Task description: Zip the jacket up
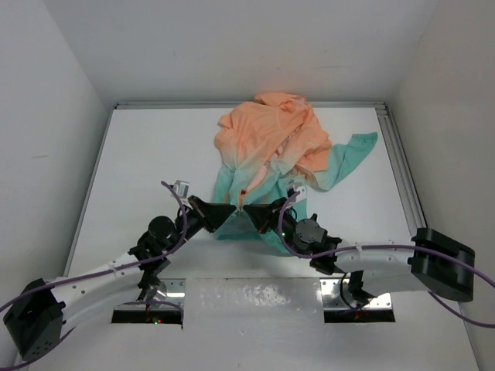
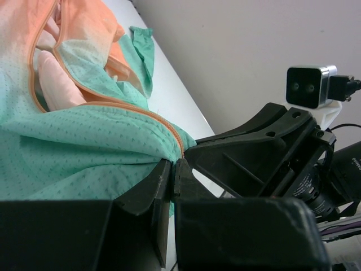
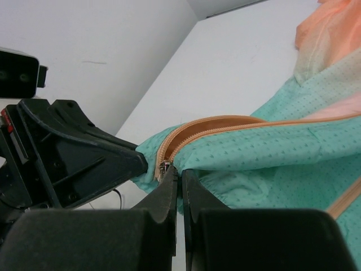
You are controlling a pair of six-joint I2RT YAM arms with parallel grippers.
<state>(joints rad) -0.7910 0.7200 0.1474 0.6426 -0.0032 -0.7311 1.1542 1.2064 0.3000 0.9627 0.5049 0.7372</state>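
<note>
Anchoring the hem, left end effector (image 2: 174, 169) is clenched on the jacket (image 1: 267, 143) while right end effector (image 3: 179, 176) pinches the zipper pull (image 3: 164, 167), seemingly ready to draw it up.

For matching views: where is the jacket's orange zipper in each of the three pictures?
Top external: zipper just below centre, ending between left gripper and right gripper.
Left wrist: zipper crosses the centre diagonally, down to the left gripper.
Right wrist: zipper arches from centre-right to the right gripper.
Shared landmark: teal hem of the jacket, pinched by both grippers.
</note>
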